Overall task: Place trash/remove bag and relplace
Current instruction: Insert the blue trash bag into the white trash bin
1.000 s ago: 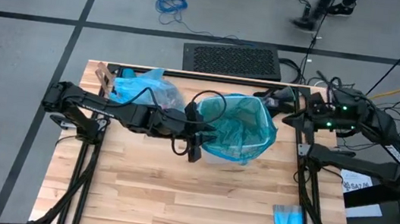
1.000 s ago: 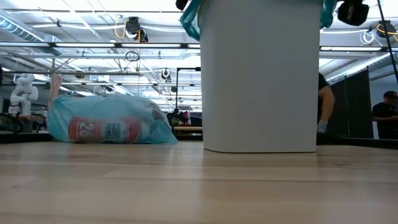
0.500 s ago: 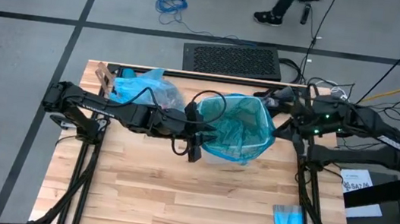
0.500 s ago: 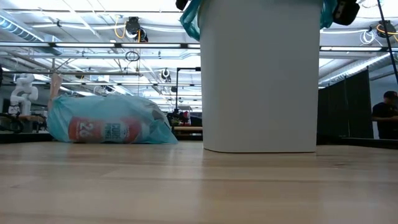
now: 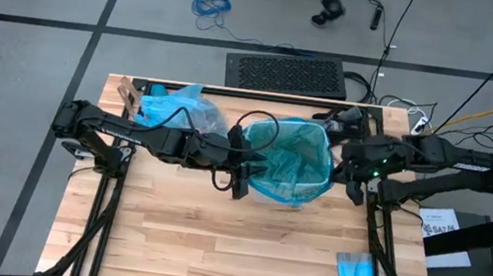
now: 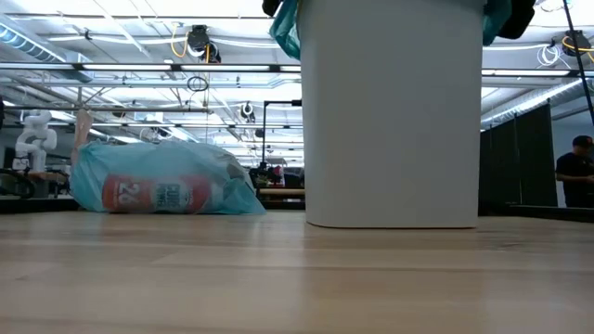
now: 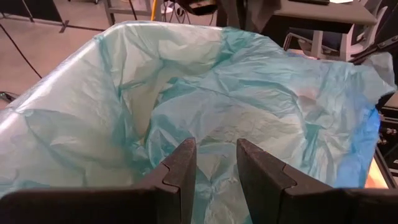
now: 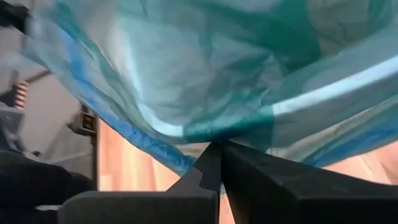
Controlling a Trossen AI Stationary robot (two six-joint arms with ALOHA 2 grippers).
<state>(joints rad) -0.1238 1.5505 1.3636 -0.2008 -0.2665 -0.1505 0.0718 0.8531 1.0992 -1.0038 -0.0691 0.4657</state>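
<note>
With my right gripper [image 8: 219, 149] pinched on the bag [image 5: 292, 163] rim and my left gripper [image 7: 216, 168] parted inside, I should pull the liner evenly over the bin [image 6: 390, 121].

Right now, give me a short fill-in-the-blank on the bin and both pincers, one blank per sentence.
1. The light-blue liner lines a ____ bin.
2. The right pincer is shut on the liner's ____.
3. The left pincer sits at the bin's rim with its fingers ____.
4. The tied-off full bag lies on the ____ beside the bin.

Missing words: white; edge; open; table
</note>
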